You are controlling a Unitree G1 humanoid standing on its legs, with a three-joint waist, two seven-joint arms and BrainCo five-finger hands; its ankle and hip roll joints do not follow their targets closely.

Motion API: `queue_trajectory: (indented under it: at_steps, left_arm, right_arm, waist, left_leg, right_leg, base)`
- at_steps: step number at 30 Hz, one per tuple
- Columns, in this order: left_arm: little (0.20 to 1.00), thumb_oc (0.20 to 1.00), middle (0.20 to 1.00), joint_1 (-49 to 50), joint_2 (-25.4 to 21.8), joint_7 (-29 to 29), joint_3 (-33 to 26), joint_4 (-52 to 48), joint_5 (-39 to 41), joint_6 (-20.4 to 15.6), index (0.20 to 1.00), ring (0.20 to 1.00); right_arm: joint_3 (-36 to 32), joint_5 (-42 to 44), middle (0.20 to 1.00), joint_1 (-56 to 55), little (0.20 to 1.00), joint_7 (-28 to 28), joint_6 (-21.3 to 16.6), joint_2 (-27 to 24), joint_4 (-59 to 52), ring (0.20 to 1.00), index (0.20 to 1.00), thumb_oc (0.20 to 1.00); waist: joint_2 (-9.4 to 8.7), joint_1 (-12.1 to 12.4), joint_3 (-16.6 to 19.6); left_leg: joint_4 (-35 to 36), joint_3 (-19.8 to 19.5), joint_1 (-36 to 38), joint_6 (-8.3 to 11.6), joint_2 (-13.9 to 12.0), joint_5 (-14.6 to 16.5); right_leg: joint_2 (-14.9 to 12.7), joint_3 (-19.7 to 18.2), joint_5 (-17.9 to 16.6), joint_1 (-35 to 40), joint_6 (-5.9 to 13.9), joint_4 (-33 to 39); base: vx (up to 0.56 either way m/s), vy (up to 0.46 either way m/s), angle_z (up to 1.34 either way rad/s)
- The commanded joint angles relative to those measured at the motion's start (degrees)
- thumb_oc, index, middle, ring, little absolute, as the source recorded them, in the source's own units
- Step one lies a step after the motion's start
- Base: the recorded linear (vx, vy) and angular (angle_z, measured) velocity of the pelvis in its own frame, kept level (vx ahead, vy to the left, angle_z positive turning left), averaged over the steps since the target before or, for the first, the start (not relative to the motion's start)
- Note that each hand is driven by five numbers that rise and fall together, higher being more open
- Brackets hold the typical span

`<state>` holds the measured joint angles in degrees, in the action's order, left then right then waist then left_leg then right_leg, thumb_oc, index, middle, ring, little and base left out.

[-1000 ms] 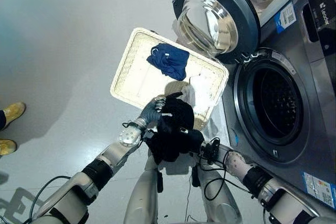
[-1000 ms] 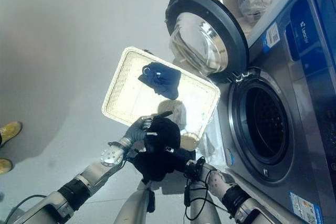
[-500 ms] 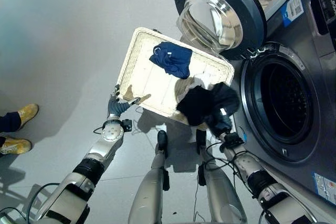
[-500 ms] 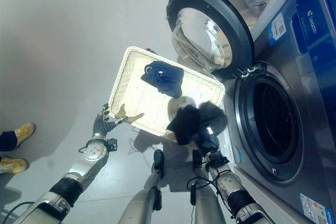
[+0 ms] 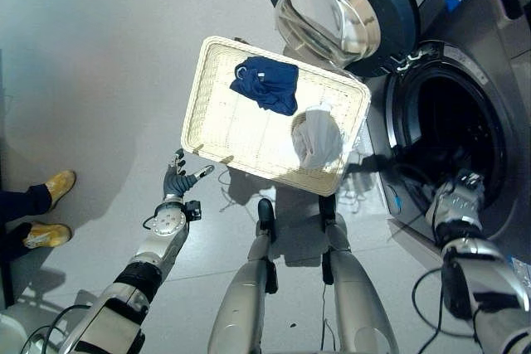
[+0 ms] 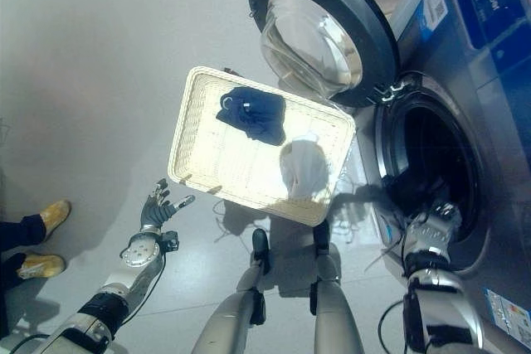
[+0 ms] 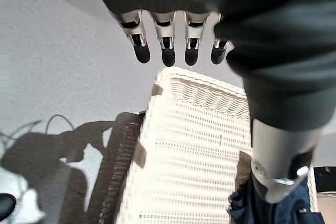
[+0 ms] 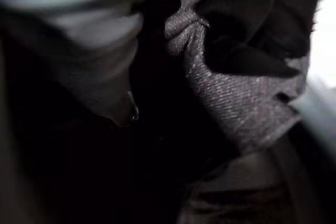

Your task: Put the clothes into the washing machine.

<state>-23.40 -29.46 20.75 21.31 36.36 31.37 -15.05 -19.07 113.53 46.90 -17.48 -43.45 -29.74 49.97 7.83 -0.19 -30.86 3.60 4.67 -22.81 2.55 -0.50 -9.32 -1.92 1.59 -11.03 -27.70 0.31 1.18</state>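
One white wicker basket [image 5: 217, 118] lies on the floor, and it serves as the landmark. Two garments lie in the basket: one dark blue [image 5: 267, 84] and one white [image 5: 316, 136]. One black garment [image 8: 236, 82] shows in the right wrist view. One washing machine [image 5: 485, 80] stands just beside the basket, with one round door [image 5: 342, 7] open. Two yellow shoes [image 5: 50, 207] of a person stand well apart from the basket.

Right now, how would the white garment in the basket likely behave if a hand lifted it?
The white garment lies crumpled, so it is probably floppy and would drape. It looks light. Lying loose in the wicker basket, it should lift freely.
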Motion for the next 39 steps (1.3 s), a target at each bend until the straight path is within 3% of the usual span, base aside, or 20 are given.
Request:
queue_trajectory:
  at_steps: [1, 2, 6, 7, 9, 12, 18, 23, 25, 28, 30, 31, 39]
  left_arm:
    - [1.000, 1.000, 1.000, 0.6, -3.3, -0.1, -1.8, -1.0, 2.7, 0.0, 1.000, 1.000]
    - [1.000, 1.000, 1.000, 0.6, -3.9, -0.3, -1.7, -1.9, 3.7, 0.8, 1.000, 1.000]
    - [1.000, 1.000, 1.000, -0.4, -5.3, -1.3, -1.2, -2.5, 5.2, 1.7, 1.000, 1.000]
    - [1.000, 1.000, 1.000, -1.1, -5.2, -1.4, -0.4, -2.4, 5.5, 1.7, 1.000, 1.000]
    - [1.000, 1.000, 1.000, -1.8, -5.1, -1.5, -0.1, -2.4, 5.8, 1.8, 1.000, 1.000]
    - [1.000, 1.000, 1.000, -3.3, -5.3, -1.0, 1.6, -2.8, 4.7, 2.0, 1.000, 1.000]
    - [1.000, 1.000, 1.000, -4.3, -5.1, -0.3, 3.6, -2.2, 2.6, 1.3, 1.000, 1.000]
    - [1.000, 1.000, 1.000, -5.1, -4.7, 1.8, 4.3, -2.2, 2.0, 0.1, 1.000, 1.000]
    - [1.000, 1.000, 1.000, -6.2, -4.6, 5.0, 4.1, -2.8, 0.4, -0.8, 1.000, 1.000]
    - [1.000, 1.000, 1.000, -7.1, -4.5, 8.3, 3.8, -3.3, -1.9, -1.5, 1.000, 1.000]
    - [1.000, 1.000, 1.000, -8.4, -4.2, 12.7, 3.3, -3.9, -6.0, -2.3, 1.000, 1.000]
    - [1.000, 1.000, 1.000, -8.8, -4.0, 14.5, 3.3, -4.3, -8.6, -2.4, 1.000, 1.000]
    - [1.000, 1.000, 1.000, -15.3, -5.1, 18.7, 1.0, -4.3, -16.2, 0.8, 1.000, 1.000]
  right_arm:
    - [-2.9, -0.5, 1.000, -5.8, 1.000, -0.8, -30.3, -14.7, -6.2, 1.000, 1.000, 1.000]
    - [-3.1, -0.5, 1.000, -5.7, 1.000, -3.6, -31.4, -15.7, -8.5, 1.000, 1.000, 1.000]
    - [-3.6, -0.5, 1.000, -4.0, 1.000, -2.8, -23.0, -16.6, -10.5, 1.000, 1.000, 1.000]
    - [-2.6, -0.5, 1.000, -3.5, 1.000, -2.0, -13.8, -14.6, -10.4, 1.000, 1.000, 1.000]
    - [-1.3, -0.5, 1.000, -3.2, 1.000, -2.9, -7.3, -12.9, -9.9, 1.000, 1.000, 1.000]
    - [3.0, -0.5, 1.000, -4.0, 1.000, -8.6, 16.1, -6.9, -5.7, 1.000, 1.000, 1.000]
    - [3.1, -0.5, 1.000, -3.9, 1.000, -2.6, 22.4, -5.4, 2.0, 1.000, 1.000, 1.000]
    - [3.1, -0.5, 1.000, -2.7, 1.000, 4.7, 20.6, -5.3, 5.1, 1.000, 1.000, 1.000]
    - [4.5, -0.5, 1.000, -3.2, 1.000, 9.0, 20.8, -3.8, 5.6, 1.000, 1.000, 1.000]
    - [6.2, -0.5, 1.000, -3.9, 1.000, 11.0, 22.0, -2.6, 5.9, 1.000, 1.000, 1.000]
    - [9.1, -1.0, 1.000, -5.4, 1.000, 14.3, 24.3, -1.4, 7.7, 1.000, 1.000, 1.000]
    - [10.1, -5.2, 1.000, -6.1, 1.000, 16.6, 25.7, -0.9, 7.9, 1.000, 1.000, 1.000]
    - [14.3, -12.7, 1.000, -12.0, 1.000, 23.4, 28.4, 4.4, 6.8, 1.000, 1.000, 1.000]
  waist:
    - [-0.98, -3.0, 1.1]
    - [-0.93, -3.2, 1.1]
    - [-0.72, -3.2, 1.1]
    - [-0.58, -3.0, 1.1]
    - [-0.47, -2.8, 1.1]
    - [-0.34, -2.1, 1.1]
    - [-0.50, -1.4, 1.1]
    - [-0.12, -1.1, 1.1]
    - [-0.03, -1.1, 1.1]
    - [-0.04, -1.2, 1.1]
    - [-0.17, -1.2, 1.1]
    - [-0.18, -1.2, 1.1]
    - [-1.07, -2.8, 1.1]
  left_leg:
    - [-8.4, -1.1, -4.9, -0.22, 4.0, 6.0]
    - [-8.6, -1.2, -5.3, -0.26, 4.1, 6.0]
    - [-8.7, -1.3, -6.3, -0.18, 4.2, 5.7]
    - [-8.8, -1.4, -6.6, -0.09, 4.3, 5.7]
    - [-8.8, -1.3, -7.1, -0.09, 4.4, 5.3]
    - [-8.7, -1.1, -8.1, -0.22, 4.6, 4.9]
    - [-8.9, -1.1, -8.9, 0.05, 4.5, 4.7]
    - [-8.0, -1.2, -9.0, 0.07, 4.6, 4.4]
    - [-7.6, -1.2, -9.2, 0.01, 4.7, 4.2]
    - [-7.6, -1.0, -9.5, -0.02, 4.6, 4.1]
    - [-8.0, -0.9, -10.1, -0.10, 4.7, 4.1]
    - [-8.3, -1.0, -9.8, -0.10, 4.8, 4.6]
    - [-10.7, -0.7, -12.7, -0.23, 4.9, 4.7]
  right_leg:
    - [0.9, 3.0, 8.9, -3.2, 3.22, -10.3]
    - [1.0, 2.8, 8.8, -3.6, 3.22, -10.4]
    - [0.9, 3.0, 8.6, -4.4, 3.31, -10.0]
    - [0.9, 3.1, 8.6, -4.6, 3.32, -9.9]
    - [0.9, 3.1, 8.1, -5.0, 3.24, -9.6]
    - [0.8, 3.6, 7.8, -5.6, 2.94, -9.5]
    - [0.5, 4.6, 8.0, -5.9, 2.75, -9.7]
    - [0.6, 4.6, 7.8, -6.2, 2.82, -9.4]
    - [0.8, 4.4, 7.7, -6.5, 2.84, -9.3]
    - [0.9, 4.2, 7.7, -7.0, 2.76, -9.5]
    - [1.1, 4.0, 7.8, -7.7, 2.61, -10.0]
    - [1.0, 4.0, 8.4, -7.4, 2.65, -10.4]
    - [1.1, 2.8, 7.7, -10.6, 2.55, -11.6]
  base:
    - [0.02, -0.036, 0.00]
    - [0.00, 0.000, 0.00]
    - [0.00, -0.005, -0.01]
    - [0.00, -0.017, -0.04]
    - [0.00, 0.000, 0.00]
    - [-0.01, -0.049, 0.05]
    - [0.01, -0.041, 0.00]
    - [0.00, 0.000, 0.01]
    - [0.00, 0.044, 0.02]
    - [-0.01, 0.055, 0.01]
    - [0.01, 0.052, 0.00]
    - [0.01, 0.045, 0.01]
    - [0.01, 0.075, 0.01]
